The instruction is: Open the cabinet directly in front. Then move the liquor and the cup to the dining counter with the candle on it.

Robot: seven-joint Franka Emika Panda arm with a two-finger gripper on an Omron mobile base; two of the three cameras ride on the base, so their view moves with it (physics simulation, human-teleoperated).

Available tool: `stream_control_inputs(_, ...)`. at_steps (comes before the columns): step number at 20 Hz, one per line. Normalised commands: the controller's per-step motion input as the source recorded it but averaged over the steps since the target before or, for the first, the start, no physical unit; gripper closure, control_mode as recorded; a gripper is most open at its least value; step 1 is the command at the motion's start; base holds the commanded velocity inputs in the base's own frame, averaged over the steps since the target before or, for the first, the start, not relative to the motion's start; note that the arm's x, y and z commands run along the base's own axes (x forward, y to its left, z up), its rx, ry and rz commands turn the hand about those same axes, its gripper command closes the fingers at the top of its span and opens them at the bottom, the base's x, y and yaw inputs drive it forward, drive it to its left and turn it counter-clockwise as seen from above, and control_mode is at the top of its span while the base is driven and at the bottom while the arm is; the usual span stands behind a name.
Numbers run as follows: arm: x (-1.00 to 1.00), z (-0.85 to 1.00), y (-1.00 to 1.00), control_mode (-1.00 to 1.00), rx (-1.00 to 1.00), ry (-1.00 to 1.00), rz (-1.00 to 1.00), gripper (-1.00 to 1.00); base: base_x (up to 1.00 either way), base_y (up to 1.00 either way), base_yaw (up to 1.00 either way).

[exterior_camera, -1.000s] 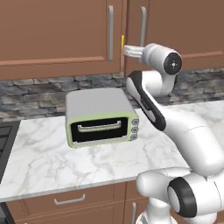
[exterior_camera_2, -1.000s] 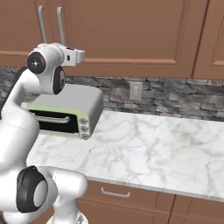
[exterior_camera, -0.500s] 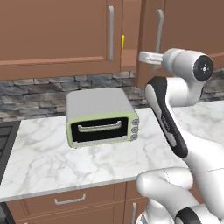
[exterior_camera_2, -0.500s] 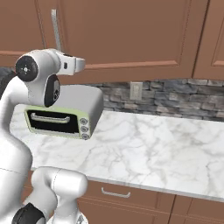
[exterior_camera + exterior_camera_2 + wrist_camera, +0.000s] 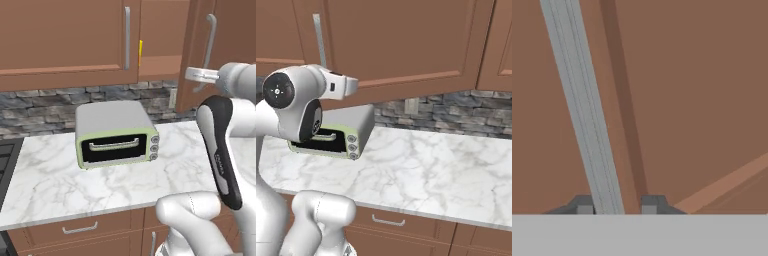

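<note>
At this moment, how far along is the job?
Done: the right cabinet door stands partly open, exposing a yellow sliver, probably the cup. In hand: the gripper straddles the door's handle. Left: opening the cabinet fully, then carrying the liquor and cup to the dining counter.

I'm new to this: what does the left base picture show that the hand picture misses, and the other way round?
The left base view alone takes in the toaster oven on the marble counter, the stone backsplash, a sliver of yellow inside the cabinet gap, and the low drawers. The hand view alone shows the tool up close, its two fingertips standing either side of the silver bar. Both share the right cabinet door, swung partly open, and its handle.
</note>
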Motion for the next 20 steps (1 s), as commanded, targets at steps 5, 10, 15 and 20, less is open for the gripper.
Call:
stream_control_inputs(5,-0.65,0.0,-0.5,-1.0,0.0,0.0,0.0,1.0,0.0,0.0,0.0)
stream_control_inputs(10,-0.24,0.0,-0.17,-1.0,0.0,0.0,0.02,1.0,0.0,0.0,0.0)
stream_control_inputs(15,0.02,0.0,0.0,-1.0,0.0,0.0,0.0,-1.0,0.0,0.0,0.0)
stream_control_inputs(20,-0.53,0.02,-0.07,-1.0,0.0,-0.03,0.0,-1.0,0.0,0.0,0.0)
